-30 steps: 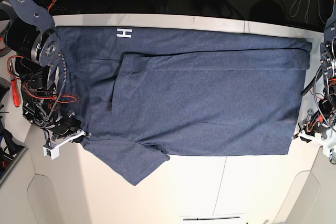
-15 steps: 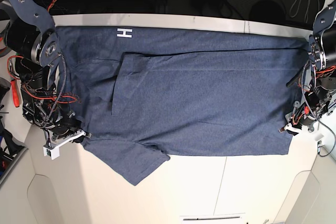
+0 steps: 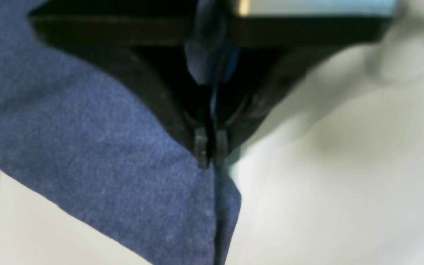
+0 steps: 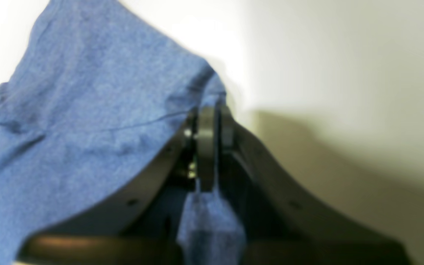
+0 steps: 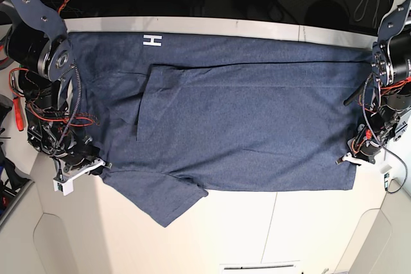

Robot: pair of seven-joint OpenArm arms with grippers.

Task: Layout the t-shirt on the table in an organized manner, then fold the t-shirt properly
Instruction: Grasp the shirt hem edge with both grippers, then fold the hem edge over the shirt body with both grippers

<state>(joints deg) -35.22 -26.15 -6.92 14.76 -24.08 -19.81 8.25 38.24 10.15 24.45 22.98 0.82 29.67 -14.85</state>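
A: Where's the t-shirt (image 5: 244,120) lying?

B: Flat on the table (image 5: 308,222), long axis running side to side in the base view. One sleeve (image 5: 167,198) pokes out toward the near edge, the white lettering (image 5: 151,40) sits at the far edge.

A: And the arms?

B: One at each end of that near long edge. The left gripper (image 3: 211,149) is clenched on the corner of the cloth; the wrist view shows fabric pinched between the closed tips, hanging off below them. The right gripper (image 4: 212,121) is likewise clamped on a bunched bit of shirt at the opposite end (a tuft of blue shows behind the tips, nearer the lens).

A: So which way does the cloth lie from the jaws?

B: Between them. Each arm holds its own end, and the bulk of the shirt lies on the far side of that edge. My guess: the coming move is tugging the shirt slightly to the right and toward the near side, flat on the table.

A: Risk?

B: Uneven travel would skew the shirt, I'd say. The loose sleeve may drag.
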